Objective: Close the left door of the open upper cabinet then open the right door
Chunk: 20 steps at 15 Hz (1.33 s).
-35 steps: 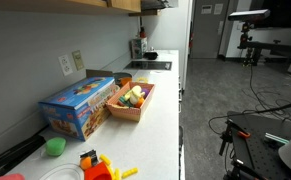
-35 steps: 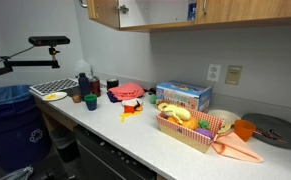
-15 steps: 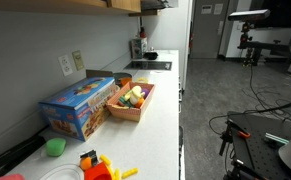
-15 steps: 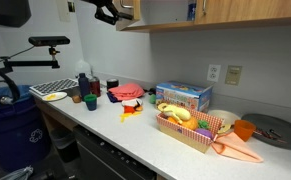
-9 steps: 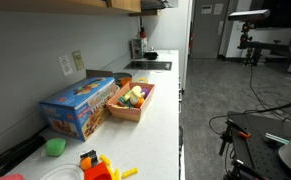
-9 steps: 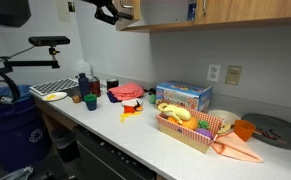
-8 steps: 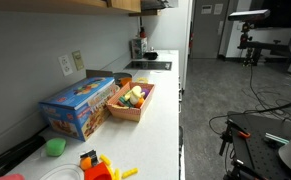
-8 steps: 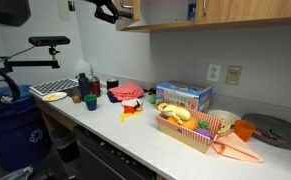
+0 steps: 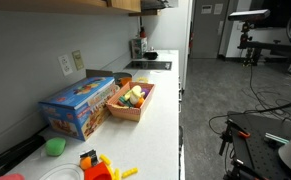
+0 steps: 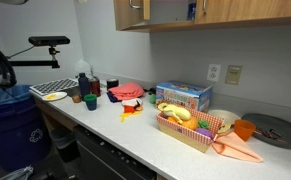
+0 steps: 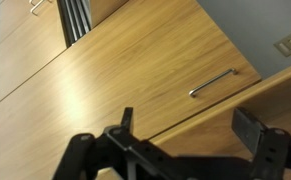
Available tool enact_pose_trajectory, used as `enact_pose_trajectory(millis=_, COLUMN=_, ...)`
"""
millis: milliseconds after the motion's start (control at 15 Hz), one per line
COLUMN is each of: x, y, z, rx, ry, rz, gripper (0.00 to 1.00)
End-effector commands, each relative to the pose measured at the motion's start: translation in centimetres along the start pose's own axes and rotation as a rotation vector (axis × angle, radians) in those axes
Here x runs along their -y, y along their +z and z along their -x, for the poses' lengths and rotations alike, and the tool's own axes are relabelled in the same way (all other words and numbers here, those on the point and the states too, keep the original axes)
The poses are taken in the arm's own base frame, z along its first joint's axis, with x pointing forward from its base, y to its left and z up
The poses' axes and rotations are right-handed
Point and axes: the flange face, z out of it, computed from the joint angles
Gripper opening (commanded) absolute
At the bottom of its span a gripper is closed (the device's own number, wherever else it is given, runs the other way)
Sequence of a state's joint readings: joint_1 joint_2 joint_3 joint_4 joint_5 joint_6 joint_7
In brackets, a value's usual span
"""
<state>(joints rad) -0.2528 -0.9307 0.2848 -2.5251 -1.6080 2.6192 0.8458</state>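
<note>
I am seeing the end effector point(image 11: 186, 125) spreading wide in the wrist view, gripping nothing, facing tan wood door fronts; a metal bar handle point(image 11: 213, 82) is showing there; I cannot tell which is the right door; the upper cabinet point(image 10: 215, 12) is hanging above the desk point(image 10: 133, 136), over a blue box point(image 10: 183, 96).

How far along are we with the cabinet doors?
Not done yet: the light tan wooden upper cabinet shows its inside at its left end, so the left door looks open. In hand: the wrist view has the gripper, jaws open and empty, facing a wood door front with a metal bar handle. Left: closing the left door, then pulling the right door open; I can't tell which panel that is.
</note>
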Motion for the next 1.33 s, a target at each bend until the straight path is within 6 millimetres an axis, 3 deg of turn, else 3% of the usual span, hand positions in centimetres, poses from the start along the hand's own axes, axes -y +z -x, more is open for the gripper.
enact_pose_trajectory(millis=0, x=-0.2, y=1.4, z=-1.8, rx=-0.046, ry=0.07, rz=0.045, gripper=1.0)
enact_pose_trajectory(millis=1267, x=1.0, y=4.1, z=-2.3, rx=-0.056, ry=0.182, rz=0.125, gripper=1.0)
